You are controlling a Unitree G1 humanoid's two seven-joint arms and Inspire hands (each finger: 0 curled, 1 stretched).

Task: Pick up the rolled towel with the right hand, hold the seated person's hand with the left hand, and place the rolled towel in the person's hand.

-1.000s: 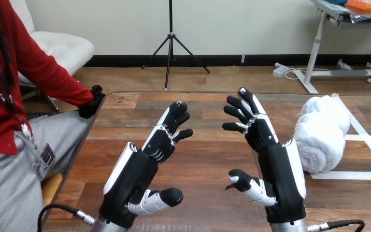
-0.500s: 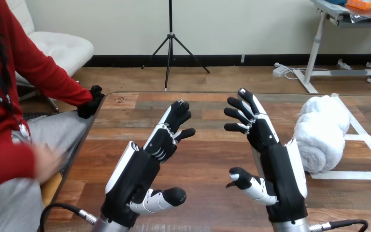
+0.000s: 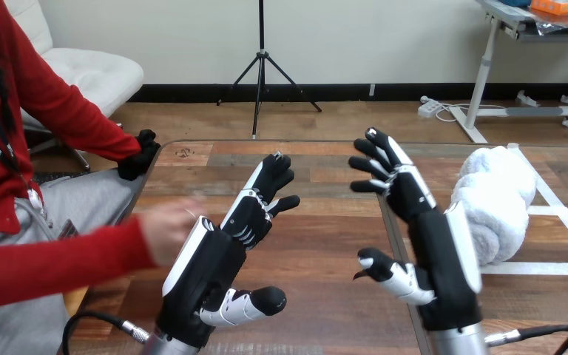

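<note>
One rolled towel [image 3: 495, 200] on desk [image 3: 318, 251], ungrasped just beside right hand [image 3: 444, 259]; person's hand [image 3: 164, 229] newly arrived beside left hand [image 3: 207, 274]; both robot hands' fingers spread, empty, so both grasps pending.

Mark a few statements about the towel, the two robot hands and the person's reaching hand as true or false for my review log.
1. The rolled towel lies on the table, to the right of the right hand. True.
2. The right hand is shut on the rolled towel. False: its fingers are spread and curl round nothing.
3. The left hand grips the person's reaching hand. False: its fingers are straight, and the person's reaching hand is beside it at the table's left edge.
4. Both robot hands are open. True.
</note>
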